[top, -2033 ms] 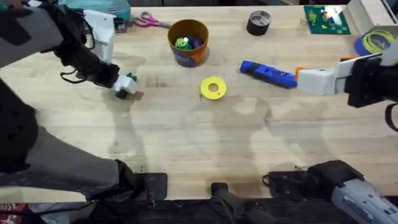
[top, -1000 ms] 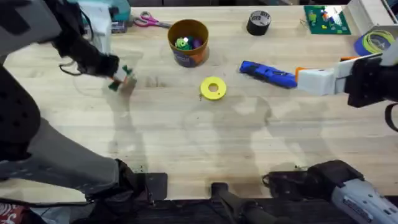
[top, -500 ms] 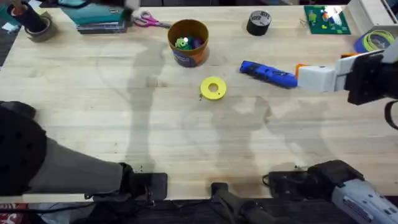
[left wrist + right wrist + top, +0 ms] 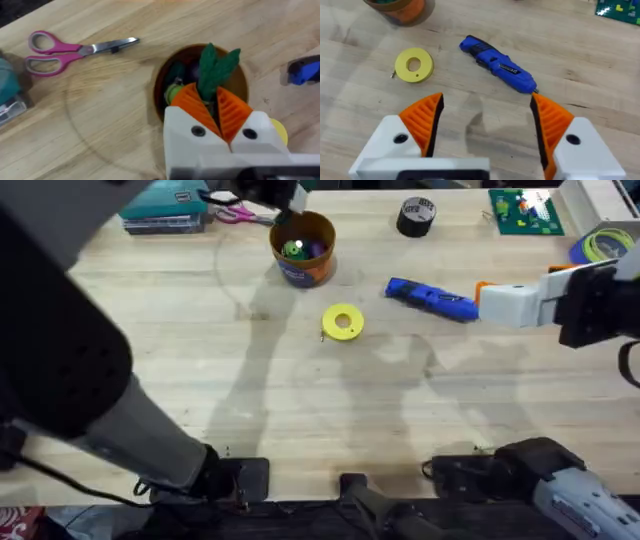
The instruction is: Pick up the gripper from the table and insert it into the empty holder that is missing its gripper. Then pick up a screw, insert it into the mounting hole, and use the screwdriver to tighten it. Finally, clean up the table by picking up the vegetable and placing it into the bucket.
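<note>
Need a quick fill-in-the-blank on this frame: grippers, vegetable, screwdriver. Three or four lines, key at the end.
1. The left gripper is shut on the green ____.
2. That gripper hangs directly above the orange ____, by the pink scissors.
3. The right gripper is ____, with nothing between its fingers.
4. The blue screwdriver lies on the ____, right of the yellow disc.

Missing words: vegetable; bucket; open; table

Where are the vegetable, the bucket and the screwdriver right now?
vegetable (image 4: 216,70), left wrist view, on its green leafy top above the orange fingers.
bucket (image 4: 320,268), overhead view, on its orange outer wall.
screwdriver (image 4: 496,64), right wrist view, on the middle of its blue body.
</note>
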### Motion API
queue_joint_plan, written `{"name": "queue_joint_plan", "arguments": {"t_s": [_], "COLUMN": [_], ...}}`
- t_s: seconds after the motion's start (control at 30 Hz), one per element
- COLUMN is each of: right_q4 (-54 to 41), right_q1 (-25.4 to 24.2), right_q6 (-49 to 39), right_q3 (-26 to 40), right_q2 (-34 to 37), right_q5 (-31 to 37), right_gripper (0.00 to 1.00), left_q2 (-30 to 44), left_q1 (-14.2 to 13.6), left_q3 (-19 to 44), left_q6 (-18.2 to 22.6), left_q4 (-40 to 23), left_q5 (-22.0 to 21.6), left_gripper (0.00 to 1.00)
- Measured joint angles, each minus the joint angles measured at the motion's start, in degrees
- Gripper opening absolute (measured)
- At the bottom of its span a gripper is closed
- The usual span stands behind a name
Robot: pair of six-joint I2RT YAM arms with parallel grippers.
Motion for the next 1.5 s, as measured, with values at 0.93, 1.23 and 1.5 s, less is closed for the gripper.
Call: {"name": "queue_joint_plan", "arguments": {"t_s": [0.93, 1.23, 1.5], "right_q4": [0.2, 0.2, 0.1], "right_q1": [0.0, 0.0, 0.0], "right_q6": [0.0, 0.0, 0.0], "right_q3": [0.0, 0.0, 0.0], "right_q2": [0.0, 0.0, 0.0], "right_q5": [0.1, 0.1, 0.1], "right_gripper": [0.996, 0.996, 0.995], "left_q2": [-2.7, -19.6, -32.6], "left_q1": [-1.2, -1.2, -1.2], "left_q3": [0.0, 0.6, -0.6], "left_q6": [-0.4, -2.0, -6.4], "left_q4": [-5.7, -22.1, -35.9], "left_q5": [-0.6, -5.0, -10.0], "left_gripper": [0.986, 0.986, 0.986]}}
